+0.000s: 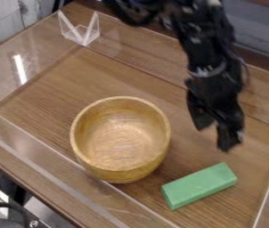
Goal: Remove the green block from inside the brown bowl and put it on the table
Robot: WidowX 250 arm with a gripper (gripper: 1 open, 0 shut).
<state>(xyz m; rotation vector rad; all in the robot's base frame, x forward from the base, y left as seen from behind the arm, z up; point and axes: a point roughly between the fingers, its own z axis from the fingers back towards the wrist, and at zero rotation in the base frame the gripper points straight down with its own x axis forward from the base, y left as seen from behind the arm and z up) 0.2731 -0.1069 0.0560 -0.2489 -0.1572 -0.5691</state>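
Green block [200,185] on table [125,76], beside brown bowl [121,138]

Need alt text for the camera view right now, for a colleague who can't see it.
The green block lies on the table, outside the empty brown bowl. The hand hangs open above the block, pointing down.

I can't read any words, numbers, labels or signs from here. The bowl [123,138] has only wood grain on it. The block [200,185] is plain green. The tabletop [125,76] shows just wood lines, and the clear walls [77,28] carry no marks I can make out. The black arm [208,67] is too blurred to show any writing.
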